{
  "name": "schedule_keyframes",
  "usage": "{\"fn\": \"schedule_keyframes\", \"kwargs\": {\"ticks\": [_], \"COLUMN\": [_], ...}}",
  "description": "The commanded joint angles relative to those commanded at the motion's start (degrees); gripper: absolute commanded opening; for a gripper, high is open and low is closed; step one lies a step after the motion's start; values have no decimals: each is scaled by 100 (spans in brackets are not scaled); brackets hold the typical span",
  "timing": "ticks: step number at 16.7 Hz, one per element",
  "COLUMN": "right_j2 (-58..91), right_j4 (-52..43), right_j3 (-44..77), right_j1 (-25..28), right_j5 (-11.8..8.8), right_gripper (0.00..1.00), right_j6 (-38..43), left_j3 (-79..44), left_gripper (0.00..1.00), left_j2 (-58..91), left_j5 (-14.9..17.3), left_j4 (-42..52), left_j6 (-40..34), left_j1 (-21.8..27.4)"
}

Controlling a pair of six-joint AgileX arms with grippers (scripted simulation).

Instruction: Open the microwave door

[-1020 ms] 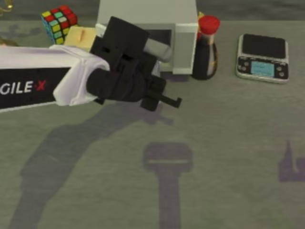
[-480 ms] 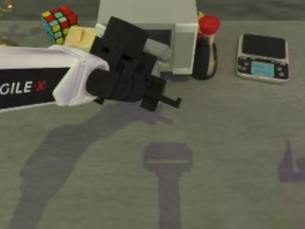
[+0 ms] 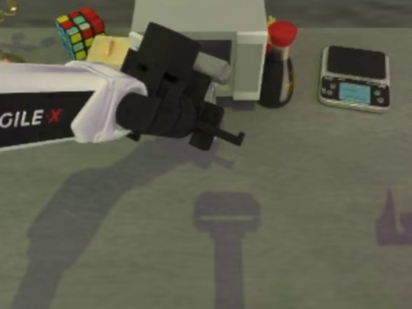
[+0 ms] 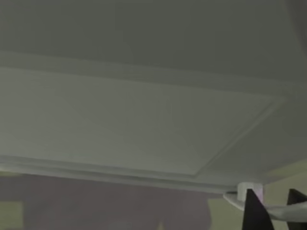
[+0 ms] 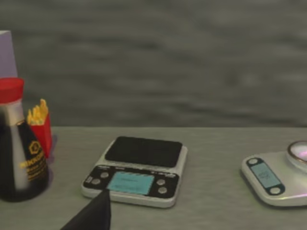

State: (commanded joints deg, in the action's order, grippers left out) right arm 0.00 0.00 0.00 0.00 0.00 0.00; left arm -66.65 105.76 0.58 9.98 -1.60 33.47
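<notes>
Looking down, you see the microwave [image 3: 199, 26] at the table's far edge, with the microwave door [image 3: 215, 67] just behind your left gripper [image 3: 222, 134]. You cannot tell how wide that claw is or whether it holds anything.

Your top view looks straight down on the surface [image 3: 309, 193], with the microwave [image 3: 199, 26] at the upper middle of the frame and a black-and-silver scale [image 3: 355, 78] at upper right. Your left wrist view sits very close to the microwave door [image 4: 134, 124], whose pale panel fills nearly the whole frame. Your right wrist view looks low and level across the surface, sharing that scale [image 5: 136, 170] and the soy sauce bottle [image 5: 19, 143] with the top view.
</notes>
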Motion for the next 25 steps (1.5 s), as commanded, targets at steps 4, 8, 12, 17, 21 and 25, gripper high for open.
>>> {"fn": "schedule_keyframes", "kwargs": {"ticks": [4,8,12,17,21,25], "right_j2": [0,0,0,0,0,0], "right_j4": [0,0,0,0,0,0], "right_j3": [0,0,0,0,0,0], "right_j1": [0,0,0,0,0,0], "right_j5": [0,0,0,0,0,0], "right_gripper": [100,100,100,100,100,100], "right_j6": [0,0,0,0,0,0], "left_j3": [0,62,179,205,205,205], "left_gripper": [0,0,0,0,0,0], "left_j2": [0,-44,-152,-160,-160,-160], "left_j5": [0,124,284,311,311,311], "left_j4": [0,-2,-33,-30,-30,-30], "left_j6": [0,91,320,361,361,361], "left_j1": [0,-9,-123,-140,-140,-140]}}
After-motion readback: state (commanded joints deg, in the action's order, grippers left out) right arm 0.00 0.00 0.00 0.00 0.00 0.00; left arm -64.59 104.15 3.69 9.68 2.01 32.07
